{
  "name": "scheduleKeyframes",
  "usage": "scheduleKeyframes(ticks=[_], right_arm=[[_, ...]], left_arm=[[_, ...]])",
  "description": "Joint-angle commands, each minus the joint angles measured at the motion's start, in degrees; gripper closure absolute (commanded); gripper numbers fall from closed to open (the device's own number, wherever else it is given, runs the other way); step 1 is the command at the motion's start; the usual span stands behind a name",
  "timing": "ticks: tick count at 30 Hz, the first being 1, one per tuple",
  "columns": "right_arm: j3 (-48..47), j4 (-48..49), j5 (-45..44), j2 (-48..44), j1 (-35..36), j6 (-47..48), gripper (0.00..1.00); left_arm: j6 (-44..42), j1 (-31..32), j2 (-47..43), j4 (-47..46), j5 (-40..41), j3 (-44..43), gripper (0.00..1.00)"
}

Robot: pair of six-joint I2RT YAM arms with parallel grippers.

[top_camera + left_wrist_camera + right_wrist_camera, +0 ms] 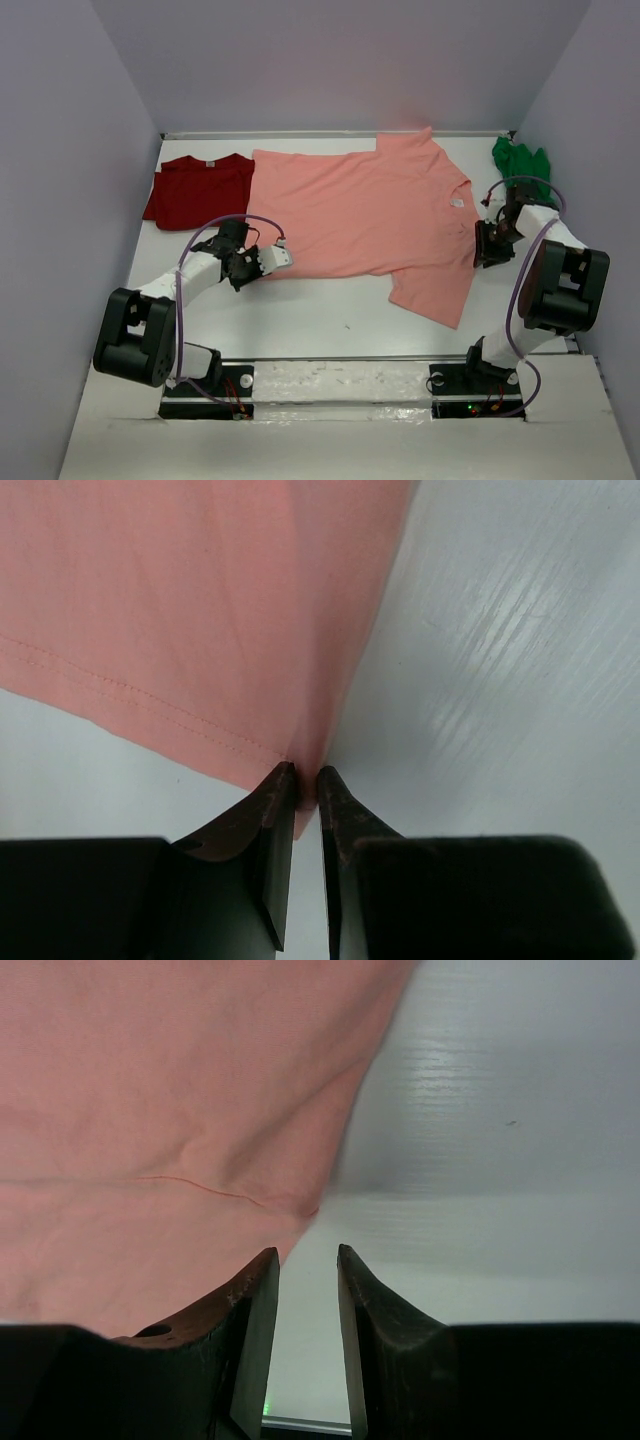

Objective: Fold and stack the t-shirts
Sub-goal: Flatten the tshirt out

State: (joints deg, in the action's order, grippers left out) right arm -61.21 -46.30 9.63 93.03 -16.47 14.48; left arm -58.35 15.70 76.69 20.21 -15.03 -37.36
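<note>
The salmon-pink t-shirt [370, 210] lies spread flat across the middle of the table. My left gripper [250, 268] is at its near-left hem corner. In the left wrist view the gripper [307, 777] is slightly open at that corner of the salmon shirt [180, 600]. My right gripper [492, 248] is at the shirt's right edge, near the sleeve. In the right wrist view it [307, 1257] is open with only table between the jaws, and the shirt [150, 1110] lies just left of them. The dark red t-shirt [198, 190] lies at the back left. The bright green t-shirt [520, 165] is bunched at the back right.
Grey walls close in the white table [330, 320] at the back and both sides. The arm bases stand on a rail [340, 385] at the near edge.
</note>
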Motion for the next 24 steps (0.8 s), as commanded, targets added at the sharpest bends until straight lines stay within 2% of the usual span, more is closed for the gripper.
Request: scheduleKeyframes(ticks=[1, 15, 24], right_arm=[[-2.9, -2.8, 2.5, 0.2, -0.2, 2.0, 0.64], [-1.4, -3.5, 3.4, 3.9, 2.5, 4.8, 0.64], [2.1, 1.0, -2.2, 4.5, 3.8, 5.4, 0.64]], left_arm=[[1.3, 0.4, -1.5, 1.8, 0.1, -0.3, 0.75], [2.0, 0.5, -1.4, 1.1, 0.5, -0.1, 0.75], [2.6, 0.5, -1.4, 1.0, 0.2, -0.3, 0.75]])
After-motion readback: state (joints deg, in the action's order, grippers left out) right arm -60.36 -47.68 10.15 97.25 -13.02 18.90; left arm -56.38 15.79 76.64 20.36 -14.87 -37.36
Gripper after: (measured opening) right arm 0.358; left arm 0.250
